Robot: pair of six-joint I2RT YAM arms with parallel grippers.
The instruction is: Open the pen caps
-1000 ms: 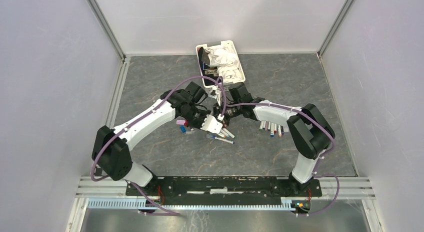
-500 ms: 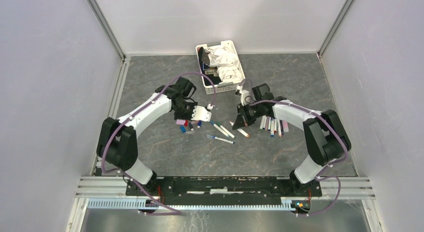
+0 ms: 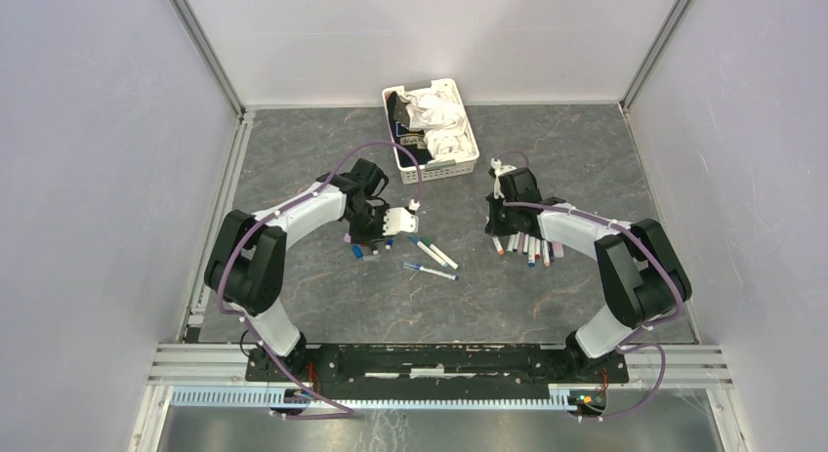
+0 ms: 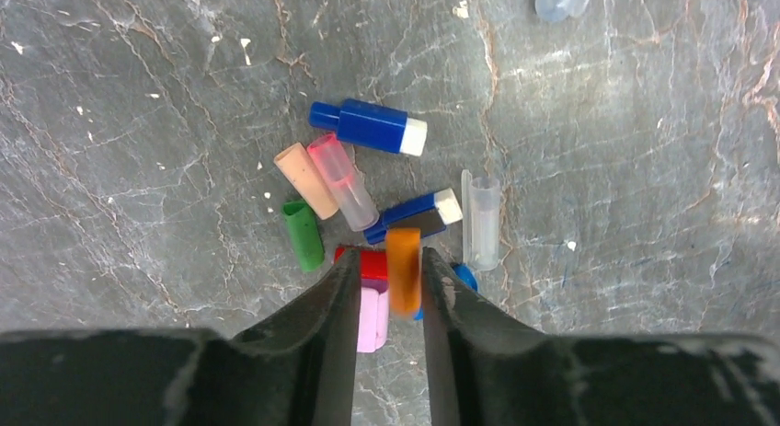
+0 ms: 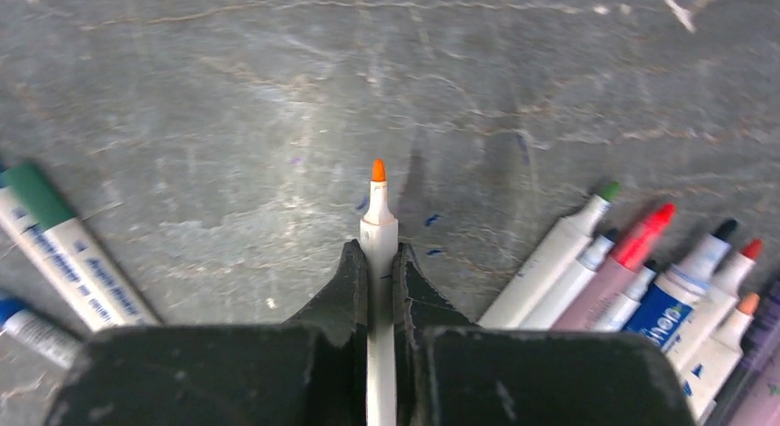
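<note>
Your left gripper is letting go of an orange cap just above the pile of caps on the counter. Your right gripper clamps an uncapped orange pen beside the row of pens.

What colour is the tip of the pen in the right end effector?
Orange tip; the right wrist view shows it best.

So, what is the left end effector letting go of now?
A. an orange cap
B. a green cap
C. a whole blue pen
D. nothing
A: in the left wrist view the left end effector is letting go of an orange cap, above the pile of loose caps.
</note>
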